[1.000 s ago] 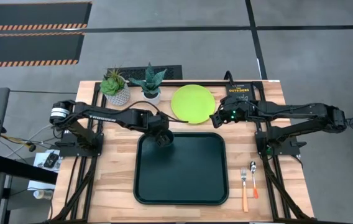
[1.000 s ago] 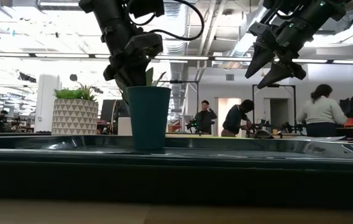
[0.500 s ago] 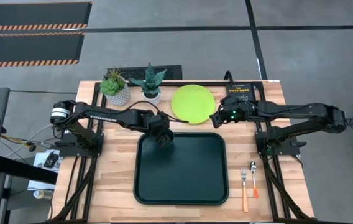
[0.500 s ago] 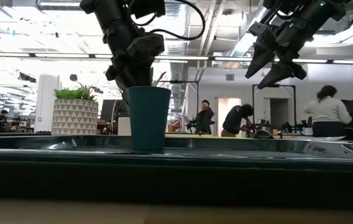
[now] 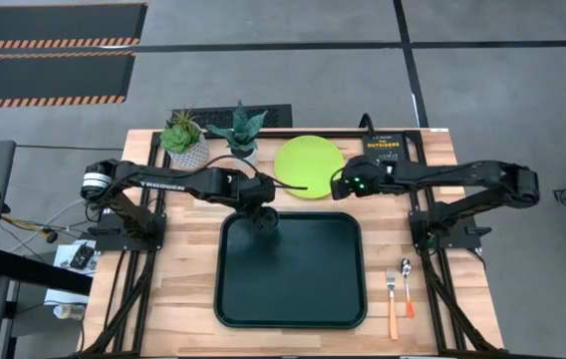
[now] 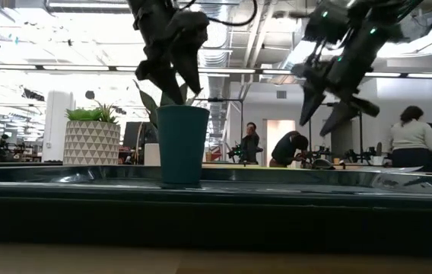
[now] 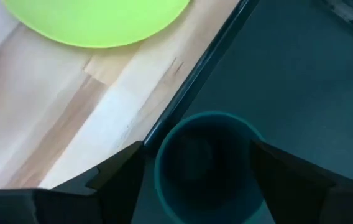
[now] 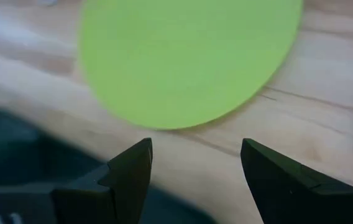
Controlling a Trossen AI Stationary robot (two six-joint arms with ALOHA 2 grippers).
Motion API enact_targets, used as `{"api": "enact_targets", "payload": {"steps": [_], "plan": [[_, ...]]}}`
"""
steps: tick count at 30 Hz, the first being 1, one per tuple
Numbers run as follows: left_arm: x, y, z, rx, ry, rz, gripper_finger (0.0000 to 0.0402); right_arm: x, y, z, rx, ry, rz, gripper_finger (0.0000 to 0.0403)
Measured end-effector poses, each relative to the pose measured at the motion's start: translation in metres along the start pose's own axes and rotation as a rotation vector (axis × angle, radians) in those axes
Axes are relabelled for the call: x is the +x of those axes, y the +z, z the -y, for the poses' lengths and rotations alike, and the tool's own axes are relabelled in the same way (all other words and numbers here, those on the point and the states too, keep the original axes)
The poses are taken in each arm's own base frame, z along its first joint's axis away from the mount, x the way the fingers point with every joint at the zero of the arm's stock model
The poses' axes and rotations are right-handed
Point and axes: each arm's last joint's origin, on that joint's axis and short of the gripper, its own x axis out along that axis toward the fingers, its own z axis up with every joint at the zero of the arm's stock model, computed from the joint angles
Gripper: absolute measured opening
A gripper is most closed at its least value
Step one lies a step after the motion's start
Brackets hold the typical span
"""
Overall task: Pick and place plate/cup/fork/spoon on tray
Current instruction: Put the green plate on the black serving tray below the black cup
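The cup [image 6: 182,144] stands upright inside the tray [image 5: 293,299], near its far left corner. The left gripper [image 6: 172,76] hovers above the cup, fingers spread, clear of it. The right gripper [image 5: 341,185], also spread, hangs beside the plate [image 5: 308,166], beyond the tray's far rim.

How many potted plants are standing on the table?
2: the spiky plant in the patterned pot near the table's far left corner, and the dark-leaved plant beside it, toward the plate.

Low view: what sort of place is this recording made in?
Most likely a robotics lab or open workshop. Behind the tray and cup, the low view shows exposed ceiling ducts, people working at benches, and what looks like another robot arm.
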Motion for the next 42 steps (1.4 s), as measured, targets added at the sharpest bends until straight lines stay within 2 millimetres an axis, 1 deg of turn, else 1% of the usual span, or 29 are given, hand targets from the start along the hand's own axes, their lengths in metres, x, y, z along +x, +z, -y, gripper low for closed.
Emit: {"api": "enact_targets", "payload": {"steps": [3,6,8,11,16,19,21,24,27,29,32,34,36,38,42], "plan": [[-0.017,0.009,0.001,-0.002,0.023,-0.001,0.0283,0.015,0.005,0.005,0.066,-0.057,-0.01,0.027],[-0.035,0.017,-0.003,0.004,0.067,-0.001,0.0283,0.03,0.013,0.011,0.118,-0.088,-0.008,0.027],[-0.05,0.02,-0.007,0.004,0.077,0.02,0.0284,0.042,0.018,0.017,0.151,-0.121,-0.014,0.027],[-0.074,0.021,-0.019,-0.018,0.082,0.068,0.0284,0.063,0.024,0.025,0.22,-0.145,-0.046,0.027],[-0.116,0.01,-0.049,-0.136,0.1,0.219,0.0284,0.093,0.029,0.028,0.289,-0.106,-0.045,0.027],[-0.131,-0.004,-0.066,-0.227,0.075,0.291,0.0284,0.103,0.027,0.03,0.33,-0.129,-0.046,0.027],[-0.135,-0.015,-0.073,-0.277,0.034,0.349,0.0284,0.106,0.024,0.03,0.33,-0.143,-0.05,0.027],[-0.135,-0.032,-0.083,-0.349,-0.005,0.401,0.0284,0.108,0.022,0.027,0.319,-0.138,-0.041,0.0263],[-0.123,-0.05,-0.091,-0.424,-0.033,0.418,0.0284,0.107,0.022,0.027,0.323,-0.133,-0.033,0.0227],[-0.112,-0.06,-0.094,-0.47,-0.066,0.426,0.0284,0.106,0.023,0.028,0.34,-0.14,-0.033,0.0185],[-0.097,-0.072,-0.097,-0.526,-0.122,0.429,0.0284,0.105,0.022,0.031,0.355,-0.166,-0.045,0.011],[-0.087,-0.076,-0.097,-0.548,-0.157,0.436,0.0284,0.106,0.023,0.032,0.357,-0.168,-0.047,0.0065],[-0.079,-0.078,-0.097,-0.56,-0.183,0.445,0.0284,0.107,0.025,0.031,0.356,-0.153,-0.052,0.0028],[-0.073,-0.08,-0.097,-0.575,-0.202,0.447,0.0284,0.107,0.024,0.031,0.353,-0.147,-0.05,0.0012],[-0.066,-0.084,-0.098,-0.588,-0.201,0.43,0.0284,0.107,0.024,0.031,0.377,-0.14,-0.055,0.0021]]}}
